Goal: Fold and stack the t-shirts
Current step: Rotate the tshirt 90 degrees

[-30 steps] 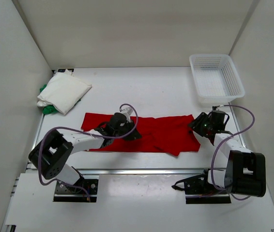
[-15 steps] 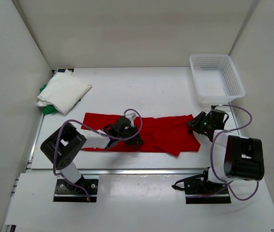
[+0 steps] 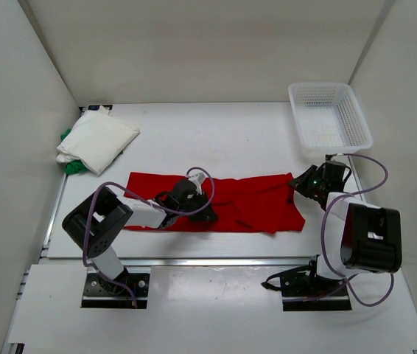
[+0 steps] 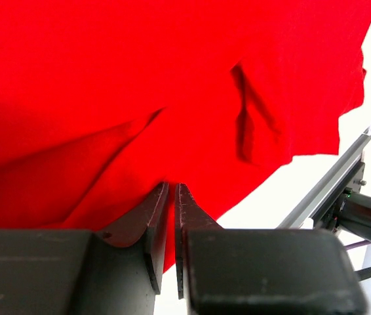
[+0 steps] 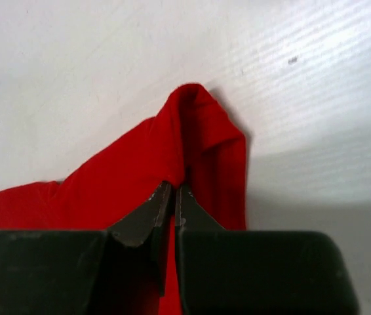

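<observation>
White shirt (image 3: pixel 98 139) lies folded atop green shirt (image 3: pixel 72 167), far left of the surface (image 3: pixel 230 140). Red shirt (image 3: pixel 238 203) lies spread mid-surface, not yet folded. My left fingers (image 4: pixel 143 223) and right fingers (image 5: pixel 139 226) are each clenched on its cloth.

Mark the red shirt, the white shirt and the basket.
red shirt (image 3: pixel 256 200), top view, flat middle of the cloth.
white shirt (image 3: pixel 98 139), top view, top of the folded bundle.
basket (image 3: pixel 328 122), top view, bare mesh floor.

Bright, even overhead light, soft shadows on the flat white table (image 3: pixel 230 136). Close up, the left gripper (image 4: pixel 170 190) looks soft, out of focus.
</observation>
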Motion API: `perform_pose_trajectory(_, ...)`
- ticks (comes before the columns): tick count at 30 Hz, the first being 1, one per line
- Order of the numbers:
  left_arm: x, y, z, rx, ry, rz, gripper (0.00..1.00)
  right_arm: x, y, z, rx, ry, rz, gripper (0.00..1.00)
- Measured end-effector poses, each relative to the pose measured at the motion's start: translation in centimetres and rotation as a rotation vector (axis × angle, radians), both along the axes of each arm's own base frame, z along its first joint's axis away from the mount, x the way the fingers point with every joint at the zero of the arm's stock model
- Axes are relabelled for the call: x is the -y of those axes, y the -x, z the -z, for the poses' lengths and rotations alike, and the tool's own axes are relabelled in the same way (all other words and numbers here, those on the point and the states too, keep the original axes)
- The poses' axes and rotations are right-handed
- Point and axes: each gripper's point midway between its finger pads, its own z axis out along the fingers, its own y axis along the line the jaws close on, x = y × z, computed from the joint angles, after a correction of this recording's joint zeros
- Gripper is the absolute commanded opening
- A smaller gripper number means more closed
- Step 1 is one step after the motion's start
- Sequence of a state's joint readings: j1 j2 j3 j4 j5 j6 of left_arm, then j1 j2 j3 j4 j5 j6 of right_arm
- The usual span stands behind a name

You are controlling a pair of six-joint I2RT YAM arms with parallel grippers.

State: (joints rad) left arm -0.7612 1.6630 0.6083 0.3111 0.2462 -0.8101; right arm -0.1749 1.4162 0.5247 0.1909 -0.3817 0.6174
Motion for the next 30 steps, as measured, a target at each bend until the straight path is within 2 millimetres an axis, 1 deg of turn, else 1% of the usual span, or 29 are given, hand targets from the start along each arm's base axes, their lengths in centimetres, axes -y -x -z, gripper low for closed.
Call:
perform_pose_trajectory(2, 0.0, 0.0, 0.0, -0.001, 0.005, -0.001, 0.14, 0.2, -0.7, -0.3, 0.005, 0.005, -0.002, 0.02)
perform_pose_trajectory(3, -0.1, 0.0, 0.0, -0.001, 0.007, -0.004, 0.14, 0.3, -1.0, -0.3, 0.005, 0.007, -0.004, 0.05)
perform_pose_trajectory(5, -0.1, -0.1, 0.0, -0.003, 0.01, -0.007, 0.14, 0.4, -1.3, 0.1, -0.003, 0.012, -0.007, 0.06)
perform_pose_trajectory(6, -0.2, -0.1, 0.0, -0.004, 0.012, -0.009, 0.14, 0.5, -1.3, 0.4, -0.012, 0.014, -0.006, 0.08)
perform_pose_trajectory(7, -0.2, -0.1, 0.0, -0.004, 0.014, -0.011, 0.14, 0.5, -1.3, 0.7, -0.022, 0.014, -0.004, 0.13)
perform_pose_trajectory(8, -0.2, -0.1, 0.0, -0.005, 0.015, -0.012, 0.14, 0.7, -1.3, 1.1, -0.034, 0.013, 0.001, 0.24)
perform_pose_trajectory(10, -0.3, -0.1, 0.0, -0.011, 0.018, -0.014, 0.14, 1.1, -1.1, 1.7, -0.055, 0.007, 0.014, 0.32)
perform_pose_trajectory(12, -0.4, -0.1, -0.1, -0.014, 0.019, -0.018, 0.14, 1.3, -1.0, 1.8, -0.057, 0.007, 0.018, 0.33)
perform_pose_trajectory(15, -0.9, -0.1, -0.5, -0.019, 0.012, -0.026, 0.15, 1.2, -0.9, 0.9, -0.043, 0.032, 0.02, 0.34)
perform_pose_trajectory(17, -1.5, -0.5, -1.2, -0.011, 0.015, -0.044, 0.16, 0.7, -1.0, -0.7, -0.005, 0.061, 0.014, 0.33)
perform_pose_trajectory(18, -1.9, -1.0, -1.7, -0.004, 0.016, -0.059, 0.17, 0.3, -1.0, -1.7, 0.022, 0.082, 0.009, 0.3)
perform_pose_trajectory(19, -2.5, -1.8, -2.3, 0.007, 0.016, -0.081, 0.17, -0.1, -1.1, -2.8, 0.055, 0.104, 0.001, 0.29)
perform_pose_trajectory(20, -3.1, -2.7, -2.9, 0.016, 0.019, -0.107, 0.17, -0.7, -1.1, -3.9, 0.088, 0.125, -0.011, 0.24)
perform_pose_trajectory(21, -3.8, -3.9, -3.6, 0.027, 0.026, -0.14, 0.16, -1.4, -1.0, -4.8, 0.117, 0.143, -0.026, 0.14)
perform_pose_trajectory(22, -4.7, -5.3, -4.4, 0.035, 0.042, -0.177, 0.14, -2.1, -0.9, -5.6, 0.142, 0.16, -0.042, 0.1)
perform_pose_trajectory(23, -5.9, -6.9, -5.1, 0.045, 0.055, -0.222, 0.14, -2.8, -0.7, -6.2, 0.166, 0.169, -0.061, 0.02)
perform_pose_trajectory(24, -7.2, -8.3, -5.4, 0.054, 0.059, -0.27, 0.13, -3.6, -0.4, -6.5, 0.182, 0.174, -0.084, 0.0)
perform_pose_trajectory(25, -9.0, -9.8, -5.6, 0.06, 0.059, -0.331, 0.13, -4.6, 0.0, -6.5, 0.19, 0.173, -0.109, 0.0)
perform_pose_trajectory(27, -12.6, -11.7, -5.3, 0.062, 0.052, -0.448, 0.14, -6.1, 1.1, -5.7, 0.179, 0.172, -0.155, 0.0)
perform_pose_trajectory(28, -14.2, -12.1, -4.9, 0.057, 0.047, -0.503, 0.14, -6.9, 1.7, -5.0, 0.164, 0.17, -0.183, 0.0)
perform_pose_trajectory(30, -16.9, -12.1, -3.9, 0.034, 0.035, -0.593, 0.14, -8.3, 2.8, -3.6, 0.127, 0.162, -0.23, 0.0)
